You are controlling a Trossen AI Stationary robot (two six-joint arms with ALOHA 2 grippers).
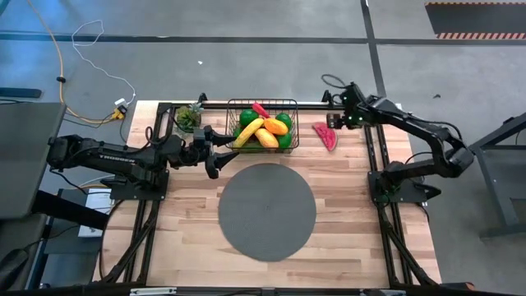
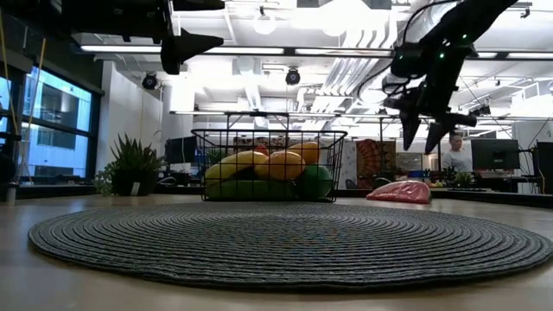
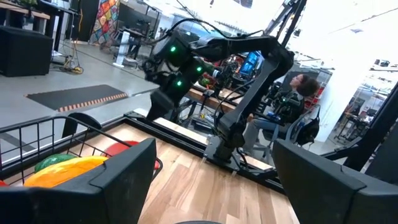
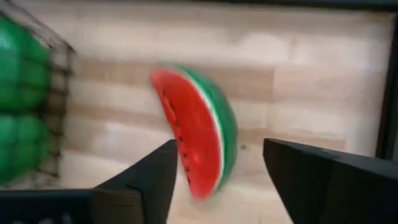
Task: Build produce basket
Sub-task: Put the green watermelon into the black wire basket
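Two dark fingers of the right gripper point(image 4: 217, 180) stand apart, empty, above the red watermelon slice point(image 4: 198, 129) lying beside the black wire-mesh basket point(image 1: 246, 105); the left gripper point(image 3: 211, 180) hangs wide open, empty.

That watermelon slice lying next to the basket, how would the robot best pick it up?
Probably from straight above, with the right gripper, which hovers over it with fingers apart. The watermelon slice lies alone on the table, outside the basket. It is long and narrow, so the fingers should close across its middle, one on the green rind, one on the red flesh.
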